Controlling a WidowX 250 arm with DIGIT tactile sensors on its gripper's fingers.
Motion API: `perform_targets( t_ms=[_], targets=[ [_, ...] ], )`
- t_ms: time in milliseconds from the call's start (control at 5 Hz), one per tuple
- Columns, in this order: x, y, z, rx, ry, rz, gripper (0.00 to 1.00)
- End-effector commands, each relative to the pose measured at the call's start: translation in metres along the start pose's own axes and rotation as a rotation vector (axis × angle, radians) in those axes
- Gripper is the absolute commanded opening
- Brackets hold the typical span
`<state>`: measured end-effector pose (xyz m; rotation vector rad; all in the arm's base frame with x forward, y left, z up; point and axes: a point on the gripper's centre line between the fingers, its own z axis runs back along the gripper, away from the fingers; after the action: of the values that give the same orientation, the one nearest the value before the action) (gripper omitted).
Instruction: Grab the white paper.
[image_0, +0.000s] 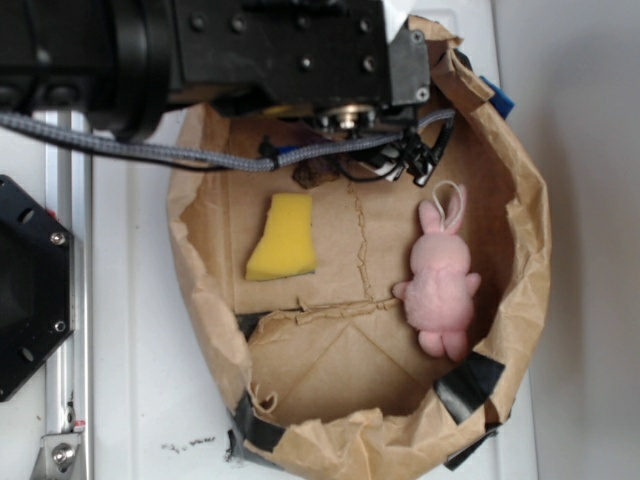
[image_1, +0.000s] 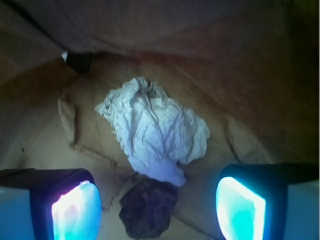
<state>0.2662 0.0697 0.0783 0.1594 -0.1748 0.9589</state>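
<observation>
while the arm (image_0: 200, 50) is reaching across the top rim of the brown paper bag (image_0: 525, 250), the gripper (image_1: 159, 207) is pointing down inside it, fingers (image_1: 75, 210) spread wide apart and gripping nothing. between them a dark brown lump (image_1: 149, 207) is lying on the bag floor, touching the white paper (image_1: 155, 130) lying crumpled just beyond. yellow sponge (image_0: 283, 238) and pink bunny (image_0: 440, 280) are lying elsewhere in the bag.

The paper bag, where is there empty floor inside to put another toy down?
The lower half of the paper bag floor, below the yellow sponge and left of the pink bunny, is bare. The top end is crowded: the gripper, white paper and dark lump.
</observation>
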Motion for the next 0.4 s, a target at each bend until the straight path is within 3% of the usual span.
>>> perform_targets(
  t_ms=[0, 200],
  targets=[
    [0.0181, 0.0099, 0.0017, -0.021, -0.051, 0.029, 1.00],
    [0.0240, 0.0126, -0.0081, -0.011, -0.061, 0.033, 1.00]
  ],
)
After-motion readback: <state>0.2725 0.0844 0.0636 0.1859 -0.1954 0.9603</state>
